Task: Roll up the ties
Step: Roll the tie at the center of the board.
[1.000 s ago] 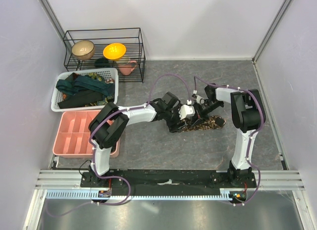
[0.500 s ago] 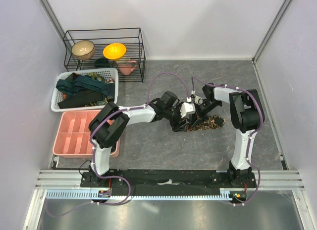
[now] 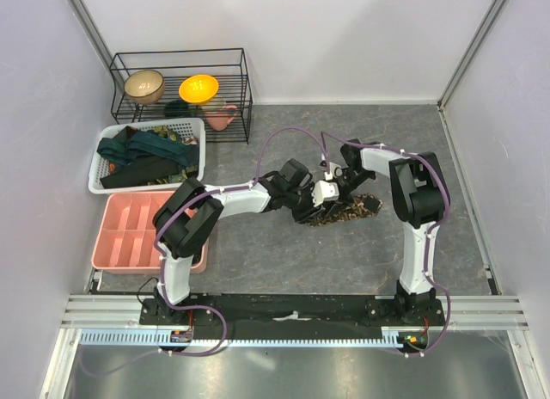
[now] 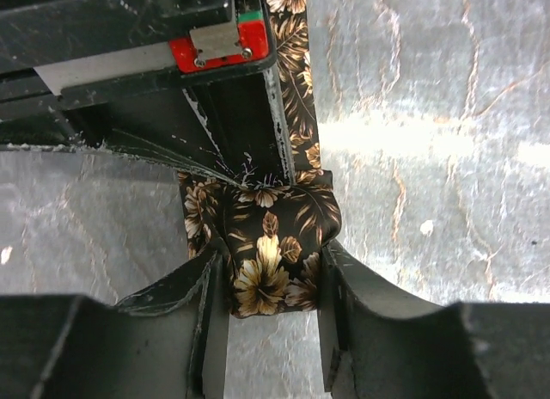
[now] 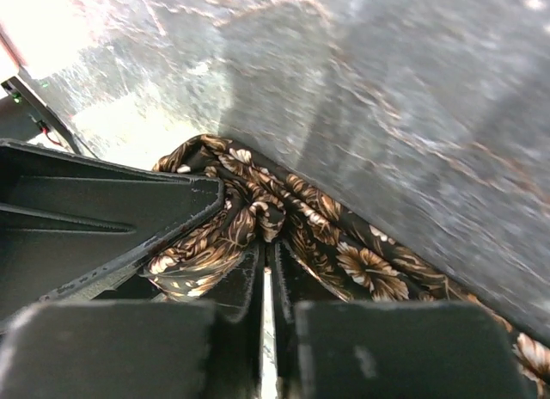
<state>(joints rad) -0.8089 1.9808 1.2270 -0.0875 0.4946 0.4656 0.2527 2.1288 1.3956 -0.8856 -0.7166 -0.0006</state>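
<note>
Both grips visible only at wrists: left fingers [image 4: 361,309] clasp tie [image 4: 271,244] roll, right fingers [image 5: 234,300] pinch fold.

From high over the near edge, looks down on the whole table [image 3: 284,270]; from each wrist, peers close at the same floral tie [image 4: 271,253].

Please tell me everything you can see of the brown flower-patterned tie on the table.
The tie is soft, dark brown cloth printed with tan flowers and leaves. It lies on the grey table, near its middle. One end is folded or rolled into a thick bundle, and the left gripper holds this bundle between its fingers, one on each side. The rest runs away from the bundle as a flat strip. The right gripper, nearly closed, pinches a wrinkled fold of it.
</note>
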